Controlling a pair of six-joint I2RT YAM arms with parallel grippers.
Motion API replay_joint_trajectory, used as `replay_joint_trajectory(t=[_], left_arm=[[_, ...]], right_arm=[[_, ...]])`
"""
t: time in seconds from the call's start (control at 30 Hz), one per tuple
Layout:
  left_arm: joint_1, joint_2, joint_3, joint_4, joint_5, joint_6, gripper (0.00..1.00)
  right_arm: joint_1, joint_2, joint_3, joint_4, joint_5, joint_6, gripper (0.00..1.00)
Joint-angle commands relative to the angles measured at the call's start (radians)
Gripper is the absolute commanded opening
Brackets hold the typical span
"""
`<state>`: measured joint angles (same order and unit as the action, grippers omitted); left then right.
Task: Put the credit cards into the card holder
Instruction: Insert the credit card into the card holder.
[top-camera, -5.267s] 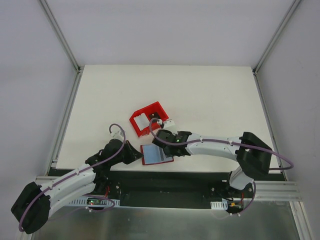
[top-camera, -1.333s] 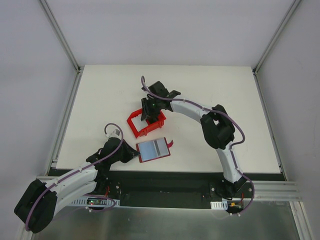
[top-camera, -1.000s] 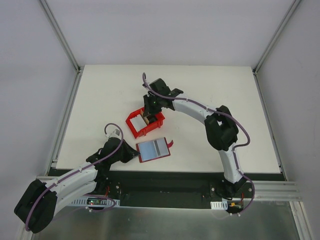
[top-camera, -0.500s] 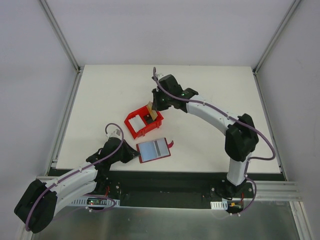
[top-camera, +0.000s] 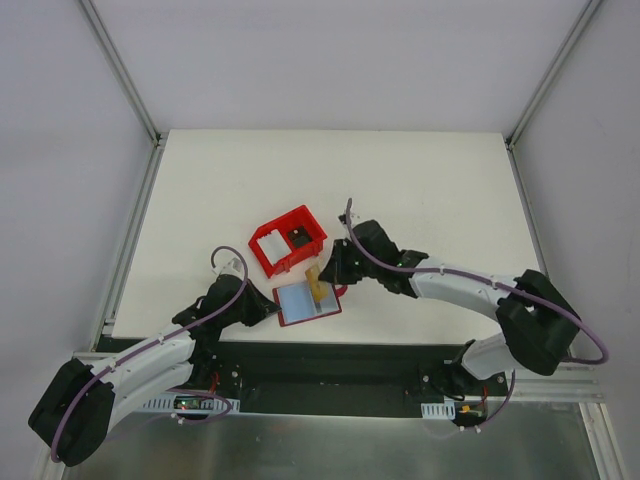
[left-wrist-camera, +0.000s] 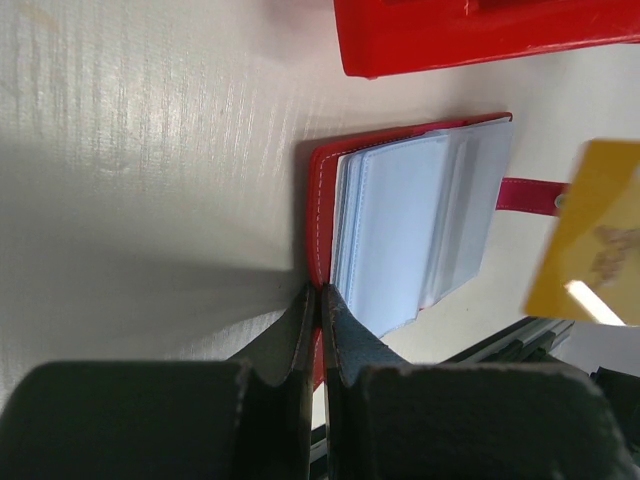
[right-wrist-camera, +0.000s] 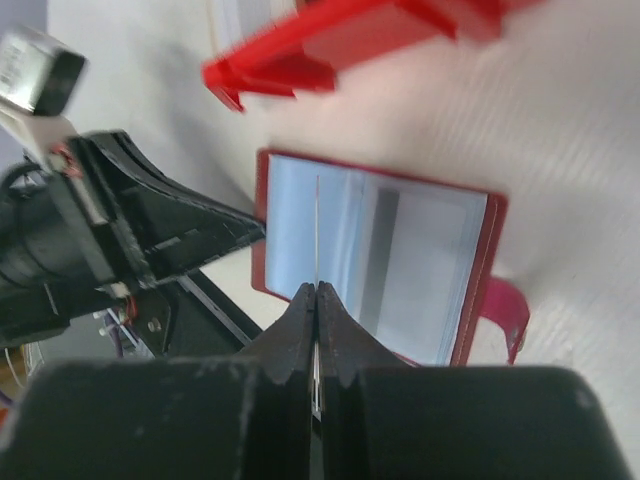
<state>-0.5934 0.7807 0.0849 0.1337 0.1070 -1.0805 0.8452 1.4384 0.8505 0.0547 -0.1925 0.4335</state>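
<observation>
Red bin (right-wrist-camera: 340, 45) blurred and cropped at top, yellow card (left-wrist-camera: 585, 240) cut by right edge

glossy plastic bin (left-wrist-camera: 450, 45), ribbed matt table (left-wrist-camera: 150, 150), stitched card holder (left-wrist-camera: 410, 225)

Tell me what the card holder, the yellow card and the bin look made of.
The card holder: dark-red cover with a stitched edge, likely leather or imitation; pale glossy sleeves, probably clear plastic. The card: thin, stiff, yellow, with a glare streak, probably plastic. The bin: bright red, smooth rigid walls, probably moulded plastic.
</observation>
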Motion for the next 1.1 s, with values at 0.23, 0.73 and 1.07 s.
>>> replay_joint_trajectory(t=[0.23,0.73,1.07], left_arm=[[0.012,0.008,-0.025,-0.054,0.022,0.027,0.0],[0.012,0.011,-0.027,-0.054,0.008,0.014,0.0],[0.012,0.012,-0.027,-0.054,0.01,0.011,0.0]], right_arm=[[0.029,0.119,-0.165,0.364,-0.028,0.188,0.0],[0.049,0.165,-0.269,0.47,-0.028,0.243,0.01],[0.078,0.215,-0.288,0.536,-0.001,0.271,0.0]])
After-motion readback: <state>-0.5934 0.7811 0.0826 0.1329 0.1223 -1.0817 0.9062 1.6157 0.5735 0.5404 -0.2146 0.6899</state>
